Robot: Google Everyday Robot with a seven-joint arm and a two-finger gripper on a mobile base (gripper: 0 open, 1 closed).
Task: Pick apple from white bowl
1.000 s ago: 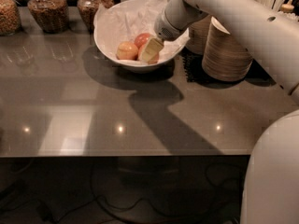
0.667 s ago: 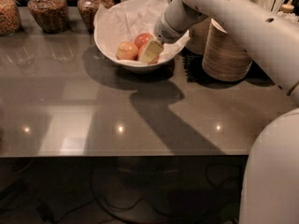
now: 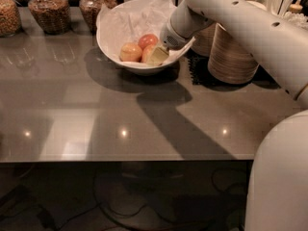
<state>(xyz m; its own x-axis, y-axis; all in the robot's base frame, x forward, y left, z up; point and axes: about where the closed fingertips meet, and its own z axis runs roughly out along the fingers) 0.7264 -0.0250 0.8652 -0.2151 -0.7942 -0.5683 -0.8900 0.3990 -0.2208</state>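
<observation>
- Barely a shift from a second ago: the gripper stays down inside the bowl, and all three fruits lie just where they did
- The arm comes in from the right and dips over the bowl's right rim
- The gripper is pressed right up against the apple at the front right of the bowl; whether it has a hold on it or is spread, I cannot tell
- The apple sits on the crumpled paper, partly hidden behind the gripper
- A paler apple lies just beside it on the left, and a redder apple just behind
- The bowl stands towards the back of the table
- Jars line up to its left at the back edge
- To its right is a stack of tan bowls, with a black mat showing between the two
</observation>
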